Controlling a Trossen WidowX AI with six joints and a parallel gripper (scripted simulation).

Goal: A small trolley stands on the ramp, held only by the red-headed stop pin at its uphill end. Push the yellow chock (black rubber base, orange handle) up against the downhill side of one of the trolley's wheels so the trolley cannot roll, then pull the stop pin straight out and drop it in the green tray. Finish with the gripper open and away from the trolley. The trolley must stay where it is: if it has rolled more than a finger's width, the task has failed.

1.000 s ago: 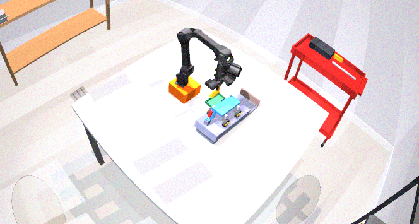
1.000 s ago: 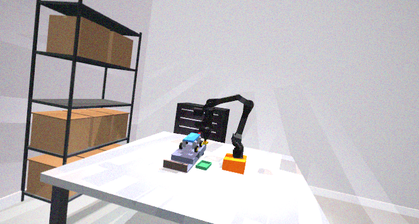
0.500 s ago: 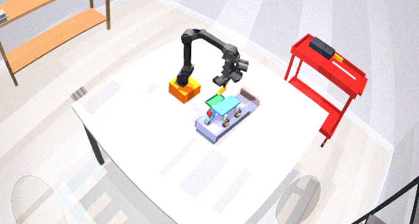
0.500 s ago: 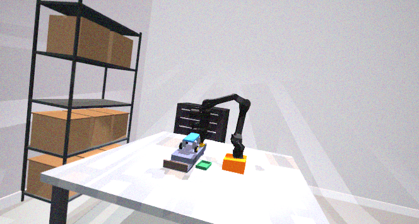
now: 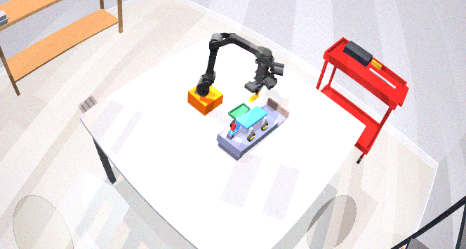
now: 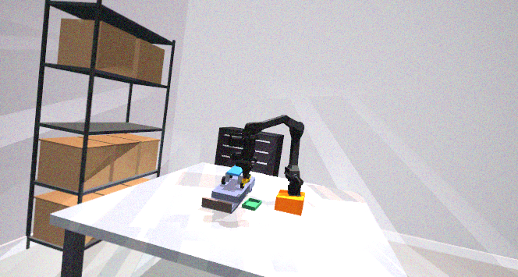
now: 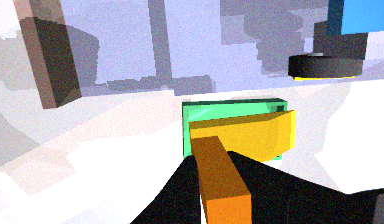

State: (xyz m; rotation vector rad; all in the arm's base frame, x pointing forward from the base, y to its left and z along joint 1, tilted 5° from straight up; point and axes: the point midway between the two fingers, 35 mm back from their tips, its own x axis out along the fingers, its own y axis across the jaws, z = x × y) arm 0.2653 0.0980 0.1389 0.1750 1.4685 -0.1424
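My gripper [image 5: 259, 90] [image 6: 246, 174] [image 7: 209, 162] points down and is shut on the orange handle of the yellow chock [image 5: 253, 97] [image 7: 249, 136]. The chock hangs in the air beside the ramp's tray side and covers part of the green tray [image 5: 239, 111] [image 6: 252, 204] [image 7: 219, 110] in the wrist view. Its black base cannot be made out. The blue-topped trolley [image 5: 251, 117] [image 6: 235, 171] [image 7: 365, 16] stands on the grey-blue ramp [image 5: 229, 149] [image 6: 228, 194] [image 7: 126, 45]. The red-headed stop pin [image 5: 234, 127] stands at its uphill end; it is hidden in the wrist view.
A brown end board [image 5: 274, 104] [image 6: 217, 204] [image 7: 50, 55] stands across the ramp's low end. The green tray lies beside the ramp, between it and the orange arm base [image 5: 205, 102] [image 6: 289, 204]. A red cart [image 5: 365, 76] stands beyond the table.
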